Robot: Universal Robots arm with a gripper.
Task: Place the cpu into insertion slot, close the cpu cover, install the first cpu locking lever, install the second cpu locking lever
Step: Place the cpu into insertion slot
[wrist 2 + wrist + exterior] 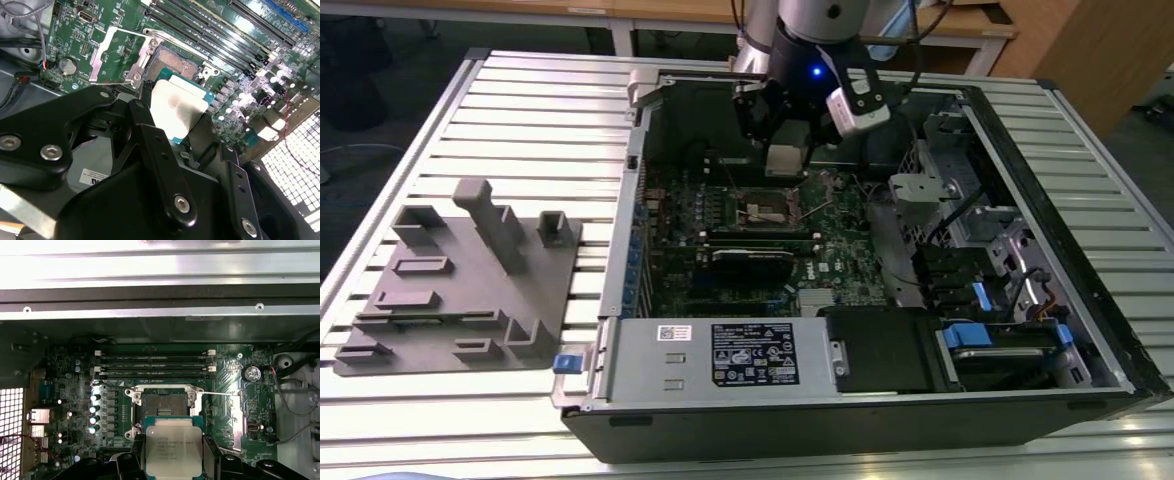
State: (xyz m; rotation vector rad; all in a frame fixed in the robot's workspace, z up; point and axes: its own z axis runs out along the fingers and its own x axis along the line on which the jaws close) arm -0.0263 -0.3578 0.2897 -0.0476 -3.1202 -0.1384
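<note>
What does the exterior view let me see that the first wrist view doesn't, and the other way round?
The exterior view adds the whole open computer case, the slatted table under it, a grey moulded tray on the exterior view's left, and the arm above the case. The first wrist view adds a close look at the cpu, silver top showing, held in the claw near the insertion slot. Both show the green motherboard and that open slot.

The computer case lies on the slatted table, and a fixture block sits on the table at the exterior view's left of it. Inside the case, the motherboard carries the insertion slot. The cpu cover is swung open beside the slot. The cpu, clamped in the gripper, hangs close over the slot's edge.
</note>
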